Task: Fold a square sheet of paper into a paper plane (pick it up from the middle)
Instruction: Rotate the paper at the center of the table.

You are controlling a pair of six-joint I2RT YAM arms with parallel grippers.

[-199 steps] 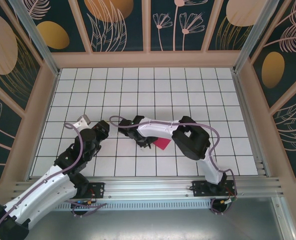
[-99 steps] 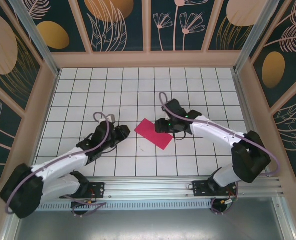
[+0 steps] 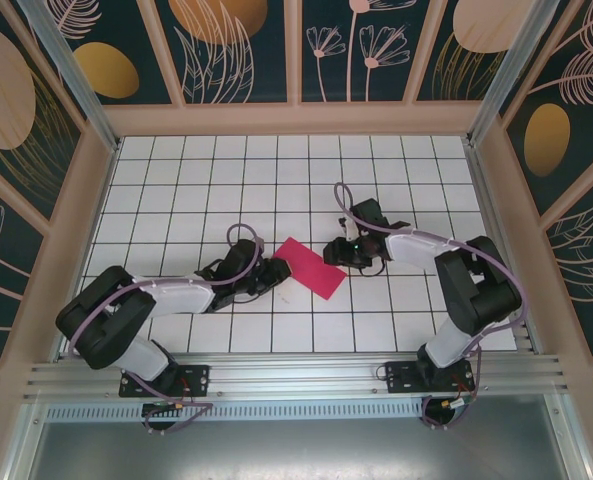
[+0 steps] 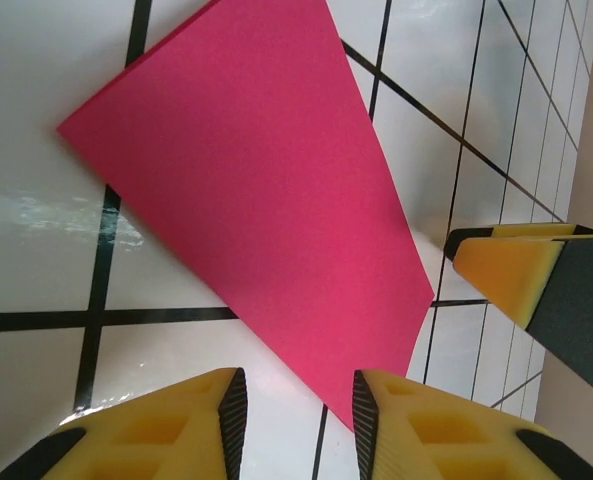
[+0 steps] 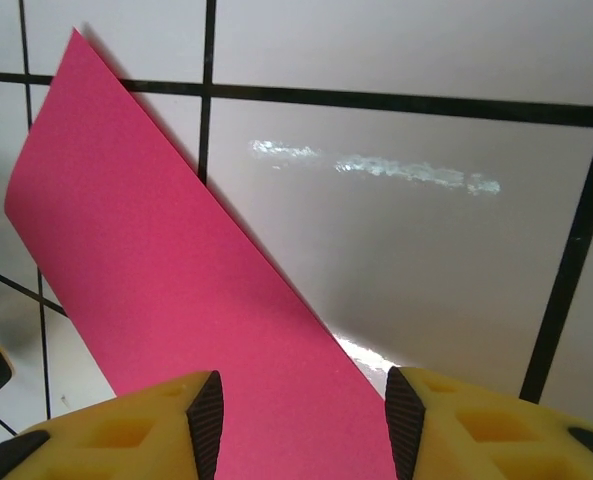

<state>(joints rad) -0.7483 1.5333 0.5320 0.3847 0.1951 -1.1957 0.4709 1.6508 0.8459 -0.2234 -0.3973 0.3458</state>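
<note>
Arm bases are sitting at the near edge of the table (image 3: 176, 180), nearer than the sheet; both arms are reaching low and forward, so the wrists are coming in flat over the tiles.

Left gripper (image 4: 294, 415) is hovering at the sheet's left end; jaws are standing apart, with only tile and the sheet's near corner between them; no pinch showing.

Right gripper (image 5: 298, 425) is facing it from the sheet's right side; jaws are likewise parted, straddling the sheet's edge without clamping; one of its fingers (image 4: 516, 280) is showing just past the sheet's corner in the left wrist view.

The square sheet of paper (image 3: 311, 267) is lying flat on the table between the two grippers, set diagonally to the tile lines; it is reading as an oblong rather than a square, so probably one fold in, though the layers are hard to tell.

Judgement: the grippers are bracketing opposite sides so one can be pinning while the other is lifting an edge for the next crease.

Beyond the sheet, tiles are running on to the painted back wall (image 3: 296, 50).
</note>
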